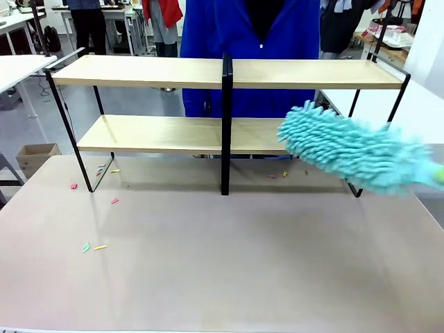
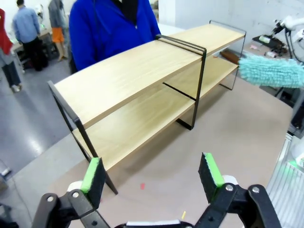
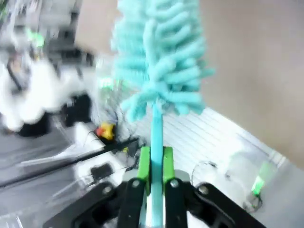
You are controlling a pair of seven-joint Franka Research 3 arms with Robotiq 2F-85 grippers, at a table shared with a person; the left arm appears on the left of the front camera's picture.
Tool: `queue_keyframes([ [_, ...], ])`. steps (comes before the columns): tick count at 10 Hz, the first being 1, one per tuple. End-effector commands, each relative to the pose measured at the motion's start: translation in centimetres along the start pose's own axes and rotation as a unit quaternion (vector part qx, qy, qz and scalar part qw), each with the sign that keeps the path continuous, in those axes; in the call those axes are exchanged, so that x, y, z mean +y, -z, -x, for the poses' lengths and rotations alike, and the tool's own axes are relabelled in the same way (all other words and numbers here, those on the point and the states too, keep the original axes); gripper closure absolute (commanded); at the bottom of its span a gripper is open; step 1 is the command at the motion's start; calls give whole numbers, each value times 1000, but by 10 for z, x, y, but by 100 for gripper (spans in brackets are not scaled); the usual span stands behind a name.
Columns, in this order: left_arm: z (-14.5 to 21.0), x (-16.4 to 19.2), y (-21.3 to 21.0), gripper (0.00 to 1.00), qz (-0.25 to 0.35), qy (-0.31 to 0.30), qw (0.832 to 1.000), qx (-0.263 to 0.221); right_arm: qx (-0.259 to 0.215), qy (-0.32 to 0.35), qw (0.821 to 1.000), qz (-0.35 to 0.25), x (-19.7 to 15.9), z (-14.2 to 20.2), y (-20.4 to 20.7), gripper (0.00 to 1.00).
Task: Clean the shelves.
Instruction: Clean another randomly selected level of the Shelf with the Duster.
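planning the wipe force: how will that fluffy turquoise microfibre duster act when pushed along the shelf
The fluffy turquoise microfibre duster probably squashes and bends easily: its head is loose chenille strands. It is likely light, since the right gripper carries it by a thin handle alone. Against the pale wooden shelves it should glide, not scratch.

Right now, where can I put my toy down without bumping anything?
Both shelves look bare left of the centre post, and the tabletop is free in the middle. The right end is crowded: the duster hangs before the lower board. Small scraps litter the table's left.
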State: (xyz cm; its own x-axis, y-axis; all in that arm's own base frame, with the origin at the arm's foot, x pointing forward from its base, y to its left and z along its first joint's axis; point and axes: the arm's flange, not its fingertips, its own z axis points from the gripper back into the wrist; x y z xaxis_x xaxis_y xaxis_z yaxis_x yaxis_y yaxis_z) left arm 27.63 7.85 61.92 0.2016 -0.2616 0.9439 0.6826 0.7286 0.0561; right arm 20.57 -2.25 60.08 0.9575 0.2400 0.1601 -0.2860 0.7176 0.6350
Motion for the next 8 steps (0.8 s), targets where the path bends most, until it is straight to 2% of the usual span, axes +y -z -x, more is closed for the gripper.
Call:
queue_keyframes([
  [1, 1, 0, 1, 0, 4, 2, 1000, -3, 22, -56, 995, -78, -8, 23, -50, 100],
  [2, 1, 0, 1, 0, 4, 2, 1000, -3, 0, -107, 987, -119, -10, 32, -71, 100],
  [4, 1, 0, 1, 0, 4, 2, 1000, -3, -93, -238, 948, -190, -17, 35, -101, 100],
  [6, 1, 0, 1, 0, 4, 2, 1000, -3, -163, -261, 930, -204, -27, 31, -103, 100],
  [7, 1, 0, 1, 0, 4, 2, 1000, -3, -105, -212, 959, -154, -15, 48, -108, 100],
  [8, 1, 0, 1, 0, 4, 2, 1000, -3, -105, -212, 959, -154, -15, 48, -108, 100],
])
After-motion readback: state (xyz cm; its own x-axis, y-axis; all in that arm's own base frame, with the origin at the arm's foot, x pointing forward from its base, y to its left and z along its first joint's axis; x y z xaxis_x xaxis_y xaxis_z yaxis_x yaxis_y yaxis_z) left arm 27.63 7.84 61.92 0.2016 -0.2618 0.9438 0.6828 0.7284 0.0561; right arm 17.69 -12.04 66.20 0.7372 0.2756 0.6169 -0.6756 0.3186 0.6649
